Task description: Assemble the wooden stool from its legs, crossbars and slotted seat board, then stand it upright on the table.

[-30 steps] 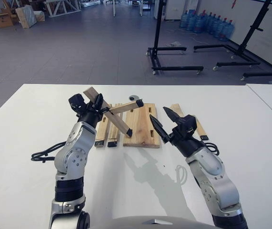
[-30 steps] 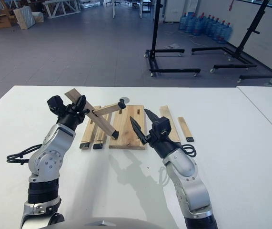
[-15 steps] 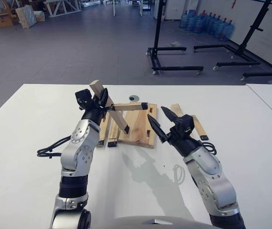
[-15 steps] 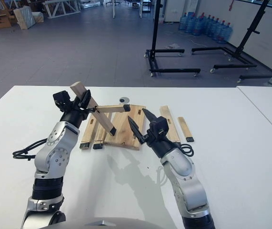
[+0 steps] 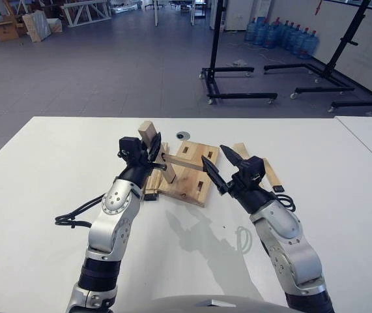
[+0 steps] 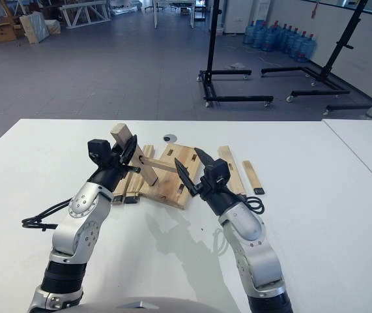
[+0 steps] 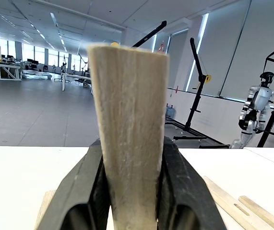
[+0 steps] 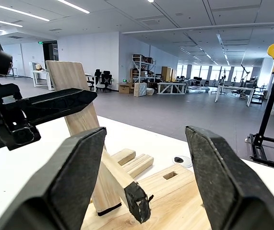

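One leg (image 5: 148, 131), clenched in left jaws, has swung its crossbar (image 5: 184, 164) over the board (image 5: 187, 188) toward spread right jaws: fitting nears.

Held leg (image 5: 148, 131) stands in a slot of the seat board (image 5: 192, 189); its crossbar overhangs the board.

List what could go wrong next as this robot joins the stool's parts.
1. The left gripper pinches the leg alone, and the crossbar juts sideways from it; that leverage may twist the leg or loosen the joint.
2. The open right gripper sits at the crossbar's free end; an off-centre close could knock it.
3. The seat board lies loose on the table, so pushing a part into it might slide it.
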Motion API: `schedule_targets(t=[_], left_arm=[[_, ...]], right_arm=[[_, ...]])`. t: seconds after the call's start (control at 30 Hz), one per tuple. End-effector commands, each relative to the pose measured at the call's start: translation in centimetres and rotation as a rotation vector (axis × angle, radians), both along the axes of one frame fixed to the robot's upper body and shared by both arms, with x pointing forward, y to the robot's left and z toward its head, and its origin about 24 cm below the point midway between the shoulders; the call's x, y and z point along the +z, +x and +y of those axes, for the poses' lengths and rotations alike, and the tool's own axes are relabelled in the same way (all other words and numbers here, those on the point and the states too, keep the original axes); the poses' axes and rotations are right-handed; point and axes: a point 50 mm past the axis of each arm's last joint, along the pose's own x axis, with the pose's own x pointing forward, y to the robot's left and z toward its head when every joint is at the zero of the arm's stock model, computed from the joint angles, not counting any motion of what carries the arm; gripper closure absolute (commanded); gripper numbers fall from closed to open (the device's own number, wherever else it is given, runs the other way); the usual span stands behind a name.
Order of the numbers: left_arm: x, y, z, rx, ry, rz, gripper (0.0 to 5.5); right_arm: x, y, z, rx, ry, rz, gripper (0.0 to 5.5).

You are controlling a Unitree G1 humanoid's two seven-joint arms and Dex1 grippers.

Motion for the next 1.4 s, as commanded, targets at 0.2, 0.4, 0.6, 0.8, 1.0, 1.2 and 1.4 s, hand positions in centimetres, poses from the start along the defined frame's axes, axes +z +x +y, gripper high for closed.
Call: schedule_targets(t=[0.2,0.4,0.6,0.8,1.0,1.2,1.4], left_arm=[[-5.9,-3.5,1.8,0.011,0.133,0.247,4.51],[-1.9,-2.3,1.9,0.088,0.124,0.052,4.14],[7.4,-1.3,1.8,0.128,0.020,-0.277,3.37],[14.0,1.2,3.2,0.097,-0.005,-0.406,3.37],[21.0,3.3,4.1,-0.145,0.078,-0.510,3.37],[-4.7,2.2,1.8,-0.477,0.207,0.461,3.37],[0.9,3.9,-0.8,-0.471,-0.134,0.270,3.37]], right_arm=[[0.2,0.1,0.0,-0.026,-0.006,-0.009,2.49],[0.2,0.3,0.0,-0.018,-0.016,-0.014,2.48],[0.4,0.5,0.5,0.005,-0.021,-0.034,2.48],[0.2,0.5,0.7,-0.013,-0.013,-0.030,2.48],[0.3,0.7,0.9,-0.006,-0.017,-0.041,2.48],[-0.4,0.3,1.0,-0.013,-0.017,-0.009,2.48],[-0.5,0.3,1.0,-0.016,-0.015,0.000,2.48]])
